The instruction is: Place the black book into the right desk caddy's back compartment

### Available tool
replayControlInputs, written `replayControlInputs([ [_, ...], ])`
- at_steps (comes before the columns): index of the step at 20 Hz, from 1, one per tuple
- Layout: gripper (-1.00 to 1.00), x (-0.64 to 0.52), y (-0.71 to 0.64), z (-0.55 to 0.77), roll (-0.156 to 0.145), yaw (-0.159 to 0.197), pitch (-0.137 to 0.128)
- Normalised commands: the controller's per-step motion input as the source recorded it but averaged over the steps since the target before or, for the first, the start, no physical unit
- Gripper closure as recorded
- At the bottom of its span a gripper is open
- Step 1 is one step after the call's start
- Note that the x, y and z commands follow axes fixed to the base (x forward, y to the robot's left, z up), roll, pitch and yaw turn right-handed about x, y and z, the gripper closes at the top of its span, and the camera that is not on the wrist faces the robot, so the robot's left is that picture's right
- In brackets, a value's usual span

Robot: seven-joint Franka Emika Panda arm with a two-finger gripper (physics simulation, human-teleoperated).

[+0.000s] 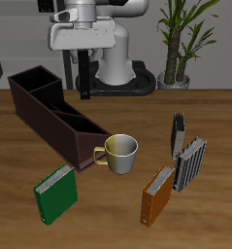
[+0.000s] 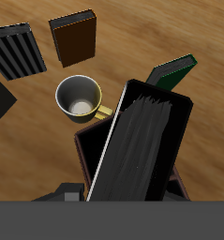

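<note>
My gripper (image 1: 85, 70) is shut on the black book (image 1: 85, 89), which hangs upright from the fingers above the right desk caddy (image 1: 49, 119). That caddy is a long dark brown box with inner dividers. In the wrist view the black book (image 2: 137, 141) fills the middle, with its white cover edge along one side. It covers most of the caddy (image 2: 83, 155) below. The caddy walls show there on both sides of the book. I cannot tell which cell lies under the book.
A white mug (image 1: 118, 151) stands against the caddy's near end. A green book (image 1: 56, 193), an orange book (image 1: 158, 195), a striped book (image 1: 190, 160) and a thin dark grey book (image 1: 178, 131) stand towards the front of the table.
</note>
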Motion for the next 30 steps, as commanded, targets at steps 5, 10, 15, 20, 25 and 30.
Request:
replayControlInputs([
  [5, 1.00, -0.25, -0.16, -0.06, -0.026, 0.073, -0.015],
  [10, 1.00, -0.25, -0.17, -0.07, -0.016, 0.076, -0.007],
  [15, 1.00, -0.21, -0.27, -0.06, -0.055, 0.036, 0.005],
  [20, 1.00, -0.18, -0.21, -0.09, -0.050, 0.024, 0.012],
  [25, 1.00, -0.21, -0.29, -0.13, -0.052, 0.083, 0.007],
  [30, 1.00, -0.06, -0.17, -0.15, -0.037, 0.062, 0.032],
])
